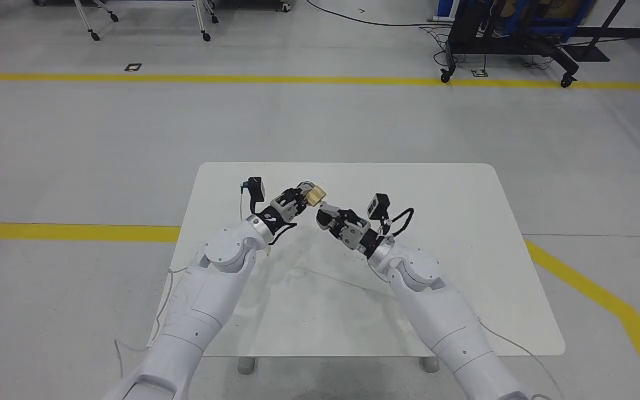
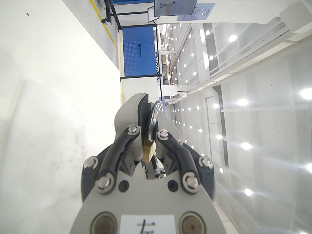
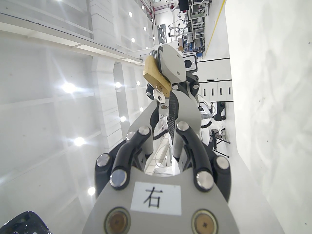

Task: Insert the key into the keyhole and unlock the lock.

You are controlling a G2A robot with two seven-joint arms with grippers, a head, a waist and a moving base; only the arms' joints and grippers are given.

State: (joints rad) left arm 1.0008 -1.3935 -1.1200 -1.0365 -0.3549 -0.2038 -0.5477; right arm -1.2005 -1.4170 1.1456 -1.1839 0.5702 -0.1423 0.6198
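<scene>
Behind the right claw point(image 3: 162, 103), whose grip cannot be told, a white one-character label point(image 3: 156, 198) is worn, while just ahead the key point(image 3: 159, 97) appears seated in the lock point(image 3: 154, 74), which is clenched by its shackle in the left claw point(image 2: 152, 114) beyond, so a firm pinch and twist are judged to be needed next.

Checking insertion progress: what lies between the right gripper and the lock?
The key: the right wrist view shows its head sticking out of the lock, at the right gripper.
</scene>
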